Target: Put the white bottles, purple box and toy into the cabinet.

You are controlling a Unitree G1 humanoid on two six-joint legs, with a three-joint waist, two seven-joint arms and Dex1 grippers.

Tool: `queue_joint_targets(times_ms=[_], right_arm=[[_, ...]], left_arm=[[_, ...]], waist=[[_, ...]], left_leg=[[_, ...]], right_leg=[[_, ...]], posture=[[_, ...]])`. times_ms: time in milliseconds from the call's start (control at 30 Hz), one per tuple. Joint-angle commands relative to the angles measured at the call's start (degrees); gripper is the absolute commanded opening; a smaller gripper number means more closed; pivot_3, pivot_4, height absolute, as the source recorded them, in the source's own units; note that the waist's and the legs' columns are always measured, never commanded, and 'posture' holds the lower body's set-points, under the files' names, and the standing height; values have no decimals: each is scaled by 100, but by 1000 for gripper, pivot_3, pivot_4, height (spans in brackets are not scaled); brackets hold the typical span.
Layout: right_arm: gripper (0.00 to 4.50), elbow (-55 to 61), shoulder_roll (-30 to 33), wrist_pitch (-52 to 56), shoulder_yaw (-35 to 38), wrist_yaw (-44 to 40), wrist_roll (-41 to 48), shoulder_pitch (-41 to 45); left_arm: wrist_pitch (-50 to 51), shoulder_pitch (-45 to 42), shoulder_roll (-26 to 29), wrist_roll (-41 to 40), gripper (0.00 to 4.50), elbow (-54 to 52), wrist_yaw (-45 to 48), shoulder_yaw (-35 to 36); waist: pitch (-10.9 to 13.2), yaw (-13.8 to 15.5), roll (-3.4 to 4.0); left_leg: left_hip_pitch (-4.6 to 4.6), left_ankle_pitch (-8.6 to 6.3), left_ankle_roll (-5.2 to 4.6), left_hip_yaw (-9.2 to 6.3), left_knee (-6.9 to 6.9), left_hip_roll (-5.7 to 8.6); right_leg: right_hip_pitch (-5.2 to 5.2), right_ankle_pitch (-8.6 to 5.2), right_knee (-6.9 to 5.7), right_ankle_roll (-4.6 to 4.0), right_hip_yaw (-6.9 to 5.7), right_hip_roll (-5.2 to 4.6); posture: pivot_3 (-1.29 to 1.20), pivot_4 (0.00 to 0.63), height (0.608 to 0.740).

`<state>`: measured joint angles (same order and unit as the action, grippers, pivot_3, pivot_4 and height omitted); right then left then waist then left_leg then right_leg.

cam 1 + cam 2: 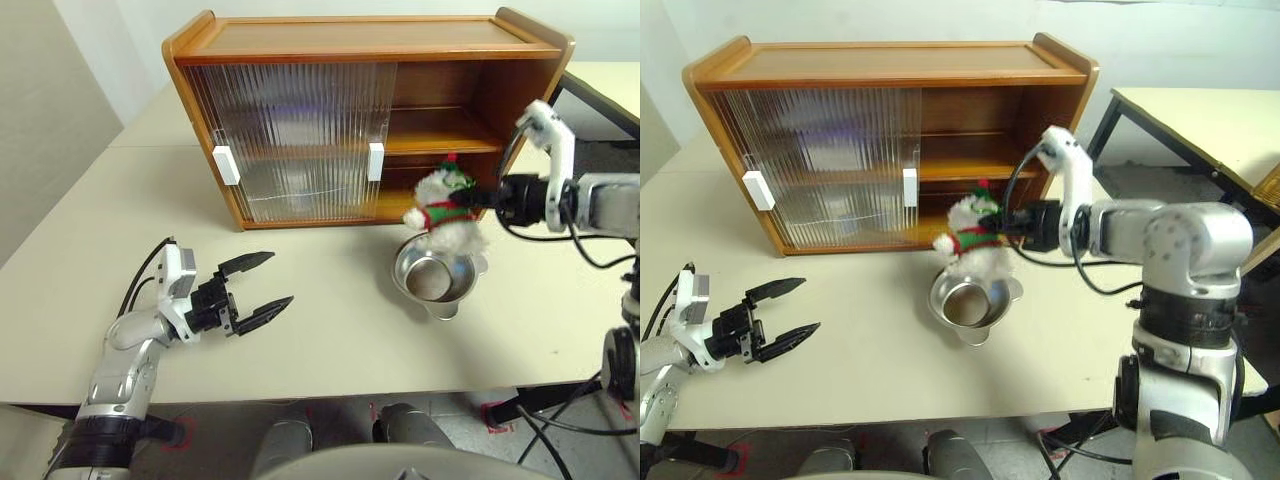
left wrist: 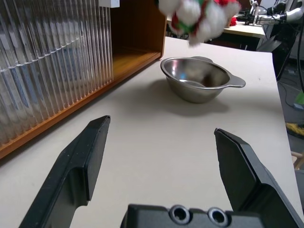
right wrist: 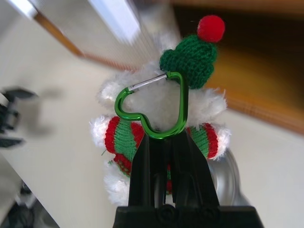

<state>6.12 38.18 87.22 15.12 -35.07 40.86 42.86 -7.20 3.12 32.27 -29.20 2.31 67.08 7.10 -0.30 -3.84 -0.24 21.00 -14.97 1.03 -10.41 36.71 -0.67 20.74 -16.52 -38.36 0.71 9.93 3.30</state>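
Beige worktop [image 1: 330, 330], with the orange-brown wooden cabinet [image 1: 365, 40] at the back: the right gripper [image 1: 468, 200] is clamped on the white plush snowman toy [image 1: 443, 212], hanging above the steel bowl [image 1: 435, 278]. It should carry level into the open lower shelf. The left gripper [image 1: 262, 285] hovers, fingers apart.

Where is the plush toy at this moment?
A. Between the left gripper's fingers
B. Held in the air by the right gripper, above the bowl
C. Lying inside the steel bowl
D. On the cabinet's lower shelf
B: the right gripper is shut on the toy, which hangs above the steel bowl.
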Motion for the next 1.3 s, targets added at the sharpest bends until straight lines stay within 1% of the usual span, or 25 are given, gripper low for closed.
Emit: queue_joint_targets(times_ms=[33,100,333,533,667,733,900,1033,1300], right_arm=[[33,-425,-309,-535,453,204,-18,417],[33,-640,-437,-959,568,342,-138,590],[33,-1060,-678,-2563,297,523,-643,722],[33,-1547,-743,-3702,-233,464,-1254,740],[33,-2001,-945,-4580,-497,501,-1645,817],[33,-2295,-1115,-5002,-519,595,-1795,909],[33,-2997,-1275,-6308,-539,677,-2260,986],[33,-3426,-1422,-6954,-448,842,-2370,1138],[33,-3632,-1494,-7543,-399,874,-2369,1380]], left_arm=[[142,-66,65,16,4500,-138,-38,-10],[162,-79,65,20,4500,-143,-44,-11],[158,-104,74,67,4500,-131,-56,-18],[111,-91,104,67,4500,-75,-31,34],[80,-96,116,75,4500,-30,-24,53],[64,-95,110,82,4500,-26,-34,56],[-17,-91,92,120,4500,53,-38,51],[-52,-62,47,136,4500,50,-57,24],[-71,-34,10,156,4500,53,-66,1]], waist=[[-3,-17,5],[-4,-28,7],[-4,-29,9],[-4,-29,9],[-4,-40,10],[-3,-45,12],[-2,-38,14],[-1,-44,16],[0,-8,19]], left_leg=[[-1,0,0,0,-1,-1],[0,0,-1,-1,-2,-1],[7,-4,-7,-9,-6,-2],[8,-5,-8,-9,-8,-2],[6,-4,-8,-10,-6,-3],[6,-4,-8,-11,-5,-4],[6,-4,-8,-16,-2,-12],[6,-4,-8,-15,-1,-28],[23,-5,-7,-17,-3,-46]], right_leg=[[3,2,-1,-4,0,0],[7,4,-3,-6,0,0],[12,2,-2,-3,-2,-3],[10,7,-1,12,-2,-3],[10,11,-1,10,1,-4],[10,14,-1,12,1,-5],[13,27,-1,2,0,-12],[16,36,-1,-9,2,-12],[29,32,1,-32,1,-6]], posture=[[-100,0,740],[-100,0,740],[-96,0,740],[-90,0,740],[-81,0,740],[-77,0,740],[-70,0,740],[-70,0,740],[-68,0,740]])
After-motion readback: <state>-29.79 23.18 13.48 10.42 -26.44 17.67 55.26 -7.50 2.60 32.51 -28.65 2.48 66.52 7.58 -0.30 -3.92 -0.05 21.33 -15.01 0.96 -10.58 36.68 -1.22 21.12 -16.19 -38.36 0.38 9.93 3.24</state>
